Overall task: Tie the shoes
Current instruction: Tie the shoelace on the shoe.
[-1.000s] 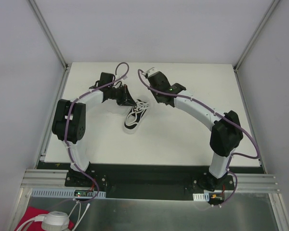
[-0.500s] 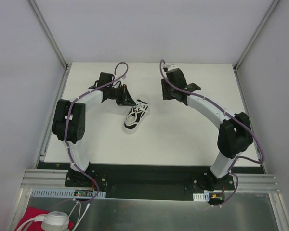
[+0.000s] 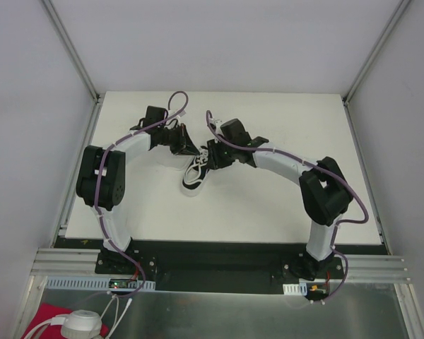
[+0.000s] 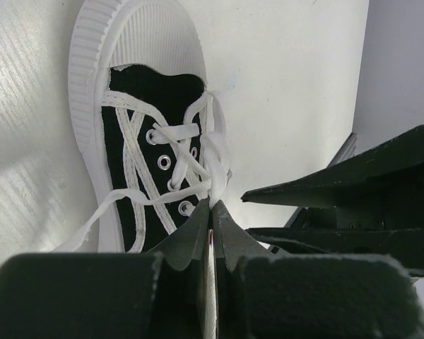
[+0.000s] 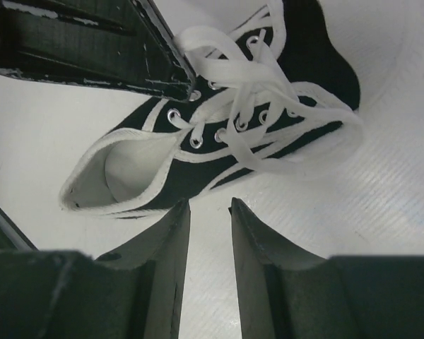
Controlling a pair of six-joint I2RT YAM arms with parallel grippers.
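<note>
I see my left tool (image 3: 186,145) with its fingers pressed together on a thin white lace (image 4: 215,164), pinched right at the tips. Just beyond those tips the shoe (image 3: 196,175) lies on the white bench (image 3: 268,212). It is black with a white sole, and its toe points away from the tool. On the shoe's other side, my right tool (image 3: 210,157) hangs close by the heel opening, fingers a narrow gap apart with nothing between them. Loose laces cross the eyelets ahead of it.
</note>
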